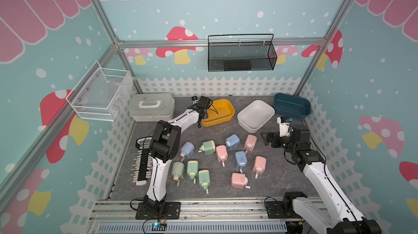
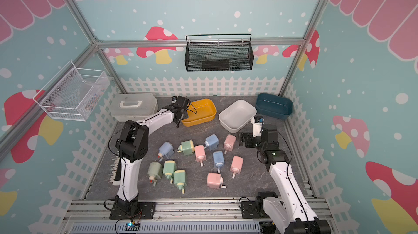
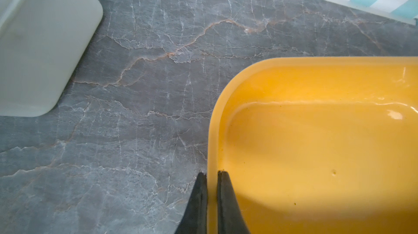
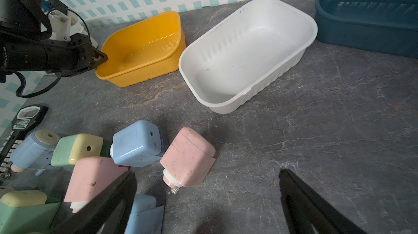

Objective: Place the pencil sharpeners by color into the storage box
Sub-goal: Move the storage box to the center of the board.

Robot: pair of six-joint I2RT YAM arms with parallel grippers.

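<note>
Setup step: left gripper [image 3: 211, 172] jaws pinch the yellow bin [image 3: 316, 74] rim (probably repositioning it). Right gripper [image 4: 207, 172], jaws apart, next needs the pink sharpener [image 4: 187, 156] near that bin.

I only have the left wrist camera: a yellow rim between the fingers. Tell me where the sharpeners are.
Observer: All eleven sharpeners lie loose on the table. None is in the yellow tub.
Operator: Report the other arm.
Observer: The right gripper is open and empty, and it hovers over the table close to a pink sharpener.
Operator: List the other containers.
Observer: A white tub stands next to the yellow one, with a dark blue tub beyond it. Both are empty.
</note>
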